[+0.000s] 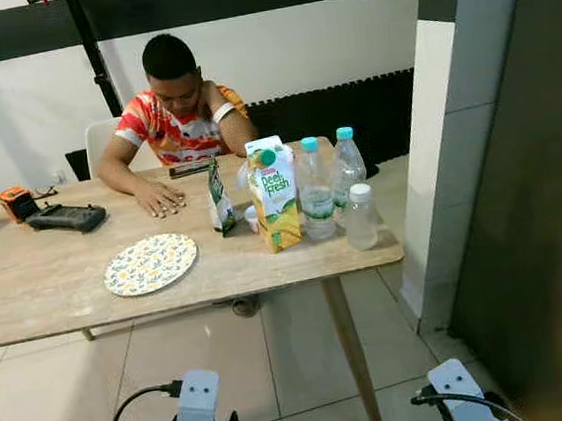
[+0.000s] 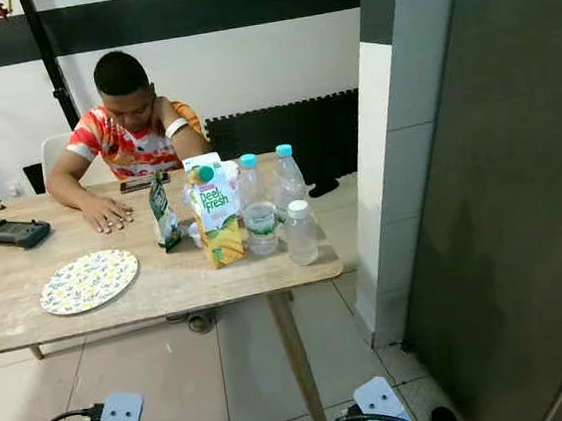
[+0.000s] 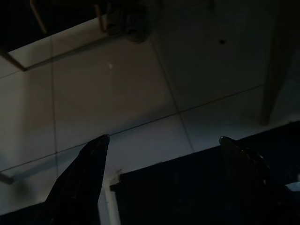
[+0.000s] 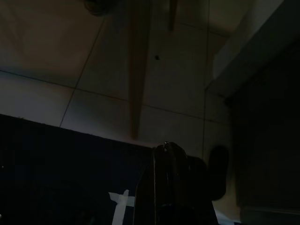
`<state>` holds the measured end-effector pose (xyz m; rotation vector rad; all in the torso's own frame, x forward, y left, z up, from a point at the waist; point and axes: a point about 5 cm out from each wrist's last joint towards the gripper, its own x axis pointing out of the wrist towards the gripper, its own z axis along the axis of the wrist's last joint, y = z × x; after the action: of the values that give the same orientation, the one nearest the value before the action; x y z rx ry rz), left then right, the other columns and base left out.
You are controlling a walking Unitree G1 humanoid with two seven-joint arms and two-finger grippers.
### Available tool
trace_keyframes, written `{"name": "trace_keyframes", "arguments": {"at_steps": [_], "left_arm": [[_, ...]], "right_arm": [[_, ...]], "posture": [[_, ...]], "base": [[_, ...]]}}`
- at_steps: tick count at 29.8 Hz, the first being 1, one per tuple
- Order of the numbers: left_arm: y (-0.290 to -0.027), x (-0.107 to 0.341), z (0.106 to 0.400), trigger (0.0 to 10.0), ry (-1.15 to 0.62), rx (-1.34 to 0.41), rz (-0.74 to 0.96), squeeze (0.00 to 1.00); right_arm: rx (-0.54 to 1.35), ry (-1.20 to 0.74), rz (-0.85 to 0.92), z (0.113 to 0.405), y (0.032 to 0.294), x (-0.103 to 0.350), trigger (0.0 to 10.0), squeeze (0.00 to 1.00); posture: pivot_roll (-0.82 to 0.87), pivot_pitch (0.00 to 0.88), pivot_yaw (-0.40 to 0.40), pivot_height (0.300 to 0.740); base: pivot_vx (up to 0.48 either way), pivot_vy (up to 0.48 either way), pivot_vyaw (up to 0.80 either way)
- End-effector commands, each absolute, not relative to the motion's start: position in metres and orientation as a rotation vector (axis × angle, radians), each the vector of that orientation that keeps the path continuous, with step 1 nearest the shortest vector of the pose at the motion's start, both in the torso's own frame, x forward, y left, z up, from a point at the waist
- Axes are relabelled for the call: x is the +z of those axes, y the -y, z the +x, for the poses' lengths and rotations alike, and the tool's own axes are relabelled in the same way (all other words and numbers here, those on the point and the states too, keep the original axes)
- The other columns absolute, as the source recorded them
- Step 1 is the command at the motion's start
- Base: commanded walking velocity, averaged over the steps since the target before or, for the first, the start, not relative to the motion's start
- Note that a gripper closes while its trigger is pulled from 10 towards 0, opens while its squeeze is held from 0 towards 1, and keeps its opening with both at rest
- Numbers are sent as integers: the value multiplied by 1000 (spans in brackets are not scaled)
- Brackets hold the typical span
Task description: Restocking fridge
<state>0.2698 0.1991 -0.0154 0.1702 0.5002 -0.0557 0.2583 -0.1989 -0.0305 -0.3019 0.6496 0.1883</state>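
Left gripper (image 3: 161, 140): two black fingers (image 3: 82, 178) spread wide apart, nothing between them; beyond, dim tiled floor (image 3: 117, 89) with grout lines; wooden table leg (image 3: 276, 65) at one side; a shoe (image 3: 126, 23), blurred, further off.

Matt pale wood-look table (image 1: 38, 286), clear plastic bottles (image 1: 315, 192), printed paper carton (image 1: 273, 193), glossy floor tiles (image 1: 69, 394)

Table (image 1: 38, 286): plate (image 1: 150, 263), carton (image 1: 273, 193), bottles (image 1: 315, 189).
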Motion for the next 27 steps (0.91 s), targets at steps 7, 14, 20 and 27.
{"name": "trace_keyframes", "arguments": {"at_steps": [7,14,20,27], "left_arm": [[-204,-25,260,10000,-555,-32,169,0],[-201,-32,251,10000,-568,-29,164,0],[-204,-35,245,10000,-578,35,133,0],[-200,-40,235,10000,-569,14,122,0]], "right_arm": [[212,-765,-327,236,192,-50,10000,0],[167,-815,-332,215,204,-61,10000,0],[129,-797,-306,214,207,-61,10000,0],[157,-795,-330,214,206,-61,10000,0]], "posture": [[-79,79,25,740],[-73,53,-11,740],[-64,26,-26,740],[-39,41,-30,740]], "base": [[0,0,0],[0,0,0],[0,0,0],[0,0,0]]}}
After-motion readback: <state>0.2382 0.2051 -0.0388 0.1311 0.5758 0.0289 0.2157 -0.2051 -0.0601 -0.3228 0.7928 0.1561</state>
